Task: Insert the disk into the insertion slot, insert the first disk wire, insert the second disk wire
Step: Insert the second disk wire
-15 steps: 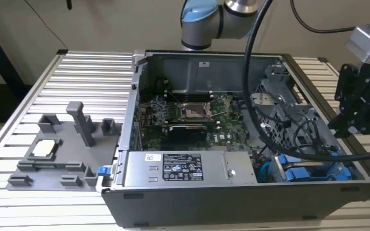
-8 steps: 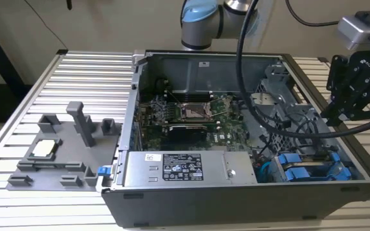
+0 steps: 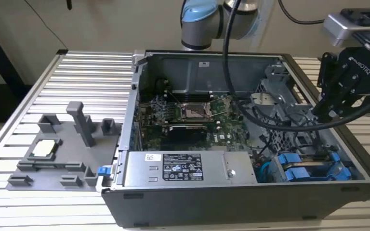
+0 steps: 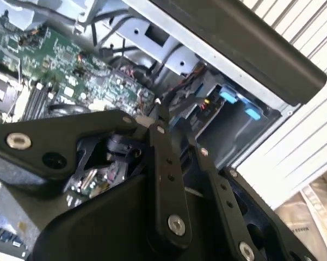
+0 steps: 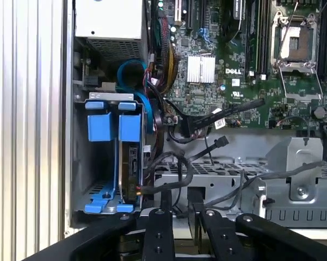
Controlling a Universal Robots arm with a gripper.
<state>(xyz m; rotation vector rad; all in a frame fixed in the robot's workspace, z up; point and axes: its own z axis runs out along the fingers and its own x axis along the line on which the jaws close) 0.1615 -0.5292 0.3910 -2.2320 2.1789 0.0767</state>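
The disk [image 5: 131, 173] stands on edge in the insertion slot [image 5: 92, 168], at the near corner of the computer case [image 3: 236, 204] on the exterior view's right. Its blue carrier handle [image 5: 130, 127] lies level with a second blue handle [image 5: 99, 127] beside it, so the first step looks done. The wires are less sure. One thin black wire [image 5: 152, 188] reaches the disk's exposed edge near a small orange part, but I cannot tell whether it is seated there. Another black plug [image 5: 222, 142] hangs free over the grey cage [image 5: 223, 175] between the slot and the motherboard [image 5: 250, 87], so at least one wire seems left to insert. The tool [image 5: 180, 198] hovers above the case on the exterior view's right side [image 3: 324, 113], just beyond the far end of the slot and apart from the disk. In the first wrist view its fingers [image 5: 166, 202] stand a narrow gap apart with nothing between them. The second wrist view has the tool's black links [image 4: 168, 179] across most of the slot, leaving two blue handles [image 4: 228, 95] in sight. The disk's connectors are in shadow, and tangled black cables [image 5: 177, 163] cover the space beside them. The power-supply box [image 3: 178, 168] sits along the case's near wall, and the case rests on a ribbed metal tabletop [image 3: 88, 77].
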